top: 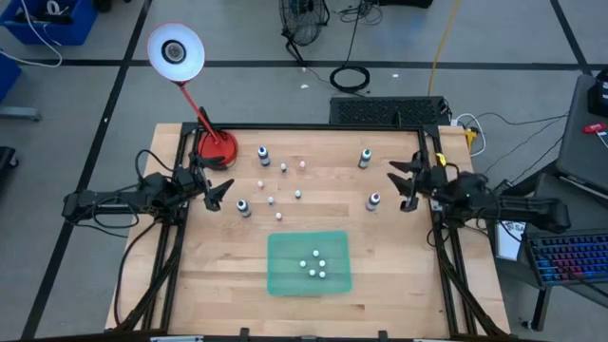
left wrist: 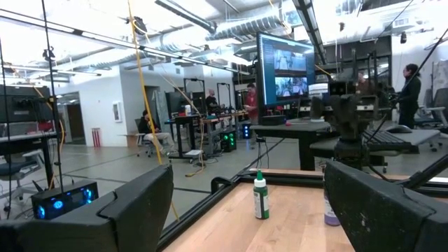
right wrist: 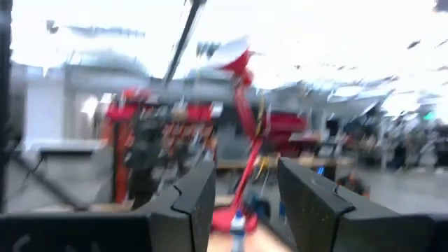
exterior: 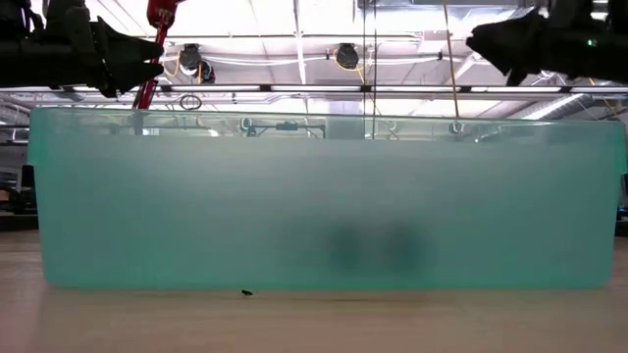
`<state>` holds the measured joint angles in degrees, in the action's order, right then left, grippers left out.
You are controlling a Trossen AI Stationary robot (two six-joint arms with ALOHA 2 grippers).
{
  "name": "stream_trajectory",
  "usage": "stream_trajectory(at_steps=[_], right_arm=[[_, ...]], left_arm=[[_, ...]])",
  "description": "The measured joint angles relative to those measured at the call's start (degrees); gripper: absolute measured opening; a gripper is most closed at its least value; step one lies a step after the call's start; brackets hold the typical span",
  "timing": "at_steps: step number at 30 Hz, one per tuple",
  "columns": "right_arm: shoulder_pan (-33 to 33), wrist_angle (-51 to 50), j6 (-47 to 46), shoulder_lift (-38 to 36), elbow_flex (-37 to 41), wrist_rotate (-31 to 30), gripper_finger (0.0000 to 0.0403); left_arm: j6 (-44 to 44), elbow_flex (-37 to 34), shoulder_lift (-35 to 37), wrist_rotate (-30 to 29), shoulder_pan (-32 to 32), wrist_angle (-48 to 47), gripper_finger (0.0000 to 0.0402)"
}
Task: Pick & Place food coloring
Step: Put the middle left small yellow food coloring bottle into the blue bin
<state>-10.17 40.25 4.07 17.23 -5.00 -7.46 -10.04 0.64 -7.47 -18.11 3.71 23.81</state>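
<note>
Leftmost, the left gripper [top: 219, 190] waits over the table's [top: 399, 275] left edge with its fingers spread wide and empty; five small white objects lie together inside the green tray [top: 283, 275] at centre front, while the right gripper [top: 403, 183] hangs over the right edge, fingers partly apart, holding nothing

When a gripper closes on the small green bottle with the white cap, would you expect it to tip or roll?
The small green bottle with the white cap stands upright, tall and narrow, so a sideways nudge would probably tip it. Its body looks round, so once down it may roll on the smooth wooden table.
</note>
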Motion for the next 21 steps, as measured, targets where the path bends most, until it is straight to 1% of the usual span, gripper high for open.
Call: stream_trajectory(at_steps=[2,4,6,8,10,12,14,19,21], right_arm=[[0.00,6.11,0.05,0.14,3.02,-1.53,0.0141],[0.02,5.79,0.18,-0.29,3.75,-1.68,0.0141],[0.02,0.37,0.52,0.18,3.50,-1.47,0.0141],[0.09,-2.83,0.47,0.15,3.50,-1.70,0.0141],[0.09,-5.09,-0.42,-0.04,3.50,-3.46,0.0141],[0.08,-10.22,-1.93,0.16,3.52,-5.85,0.0141],[0.09,-13.42,-2.95,0.15,3.54,-6.15,0.0141],[0.13,-18.52,-4.25,0.14,3.61,-5.97,0.0141],[0.13,-19.50,-3.41,-0.04,3.61,-5.99,0.0141]], left_arm=[[0.02,0.00,0.01,0.00,-0.01,0.00,0.0365],[0.00,0.00,0.01,0.00,0.01,0.02,0.0365],[0.00,0.00,0.00,0.00,0.00,0.00,0.0365],[0.00,0.00,0.01,0.00,0.01,0.01,0.0365],[0.00,0.00,0.01,0.00,0.01,0.00,0.0365],[0.00,0.00,0.01,0.00,0.01,0.00,0.0365],[0.00,0.00,0.01,0.00,0.01,0.00,0.0365],[0.00,0.00,0.01,0.00,0.01,0.00,0.0365],[0.00,0.00,0.01,0.00,0.00,0.00,0.0365]])
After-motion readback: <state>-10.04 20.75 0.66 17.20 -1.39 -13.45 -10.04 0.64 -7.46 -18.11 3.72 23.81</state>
